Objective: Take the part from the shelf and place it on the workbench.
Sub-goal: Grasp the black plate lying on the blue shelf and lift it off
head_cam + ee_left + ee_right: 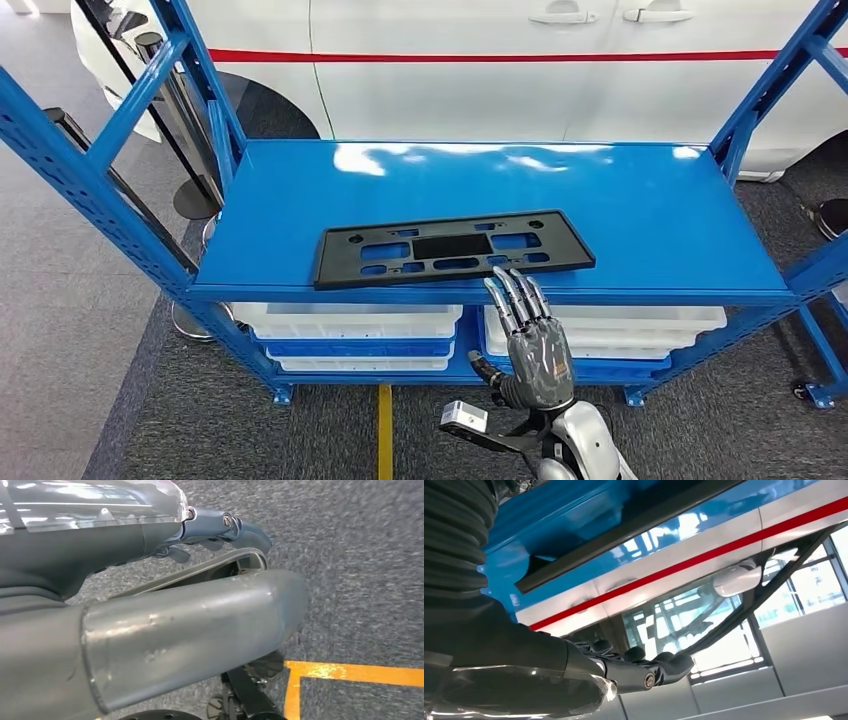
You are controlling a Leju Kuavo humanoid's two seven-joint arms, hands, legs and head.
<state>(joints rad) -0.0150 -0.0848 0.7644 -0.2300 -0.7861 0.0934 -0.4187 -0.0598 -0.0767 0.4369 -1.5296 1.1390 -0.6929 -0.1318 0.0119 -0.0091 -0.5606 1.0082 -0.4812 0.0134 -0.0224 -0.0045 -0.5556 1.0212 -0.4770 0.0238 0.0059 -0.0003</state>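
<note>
A flat black plastic part (452, 248) with several cut-outs lies near the front edge of the blue shelf's top board (640, 215). My right hand (535, 345) is raised just in front of that edge with straight, spread fingers and nothing in it. Its fingertips (513, 285) reach the shelf lip right below the part's front edge. In the right wrist view the part (624, 530) is a dark strip on the blue board (549, 520), beyond my hand (624, 672). My left hand (150, 630) hangs over grey carpet, holding nothing.
A white car (500, 70) with a red stripe stands close behind the shelf. White bins (350, 320) fill the lower level. Blue uprights (90, 170) flank the board. Black stanchion posts (190, 120) stand at the left. A yellow floor line (385, 430) runs toward me.
</note>
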